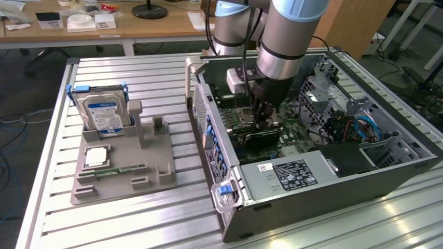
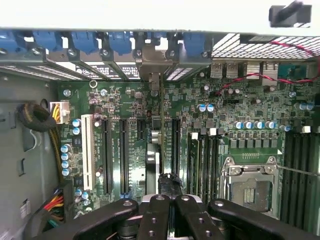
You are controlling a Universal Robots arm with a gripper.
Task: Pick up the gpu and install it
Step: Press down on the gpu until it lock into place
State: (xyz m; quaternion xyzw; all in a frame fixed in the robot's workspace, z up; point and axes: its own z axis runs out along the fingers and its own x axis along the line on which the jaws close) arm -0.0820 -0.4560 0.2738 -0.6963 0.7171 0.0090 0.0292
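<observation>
No words or numbers can be made out anywhere here. The hard drive (image 1: pixel 102 111) standing in the grey holder (image 1: pixel 124 166) carries a blue-and-white label, but its print is too small to read. The power supply (image 1: pixel 294 174) in the open computer case (image 1: pixel 387 171) has a dark sticker with rows of white print and small marks, and a little white tag (image 1: pixel 265 167) just beside it, both unreadable. On the green motherboard (image 2: pixel 200 130) there are faint white markings near the slots, too fine to tell. White cards (image 1: pixel 104 22) on the wooden desk (image 1: pixel 138 31) behind also show dark patches, not legible.
</observation>
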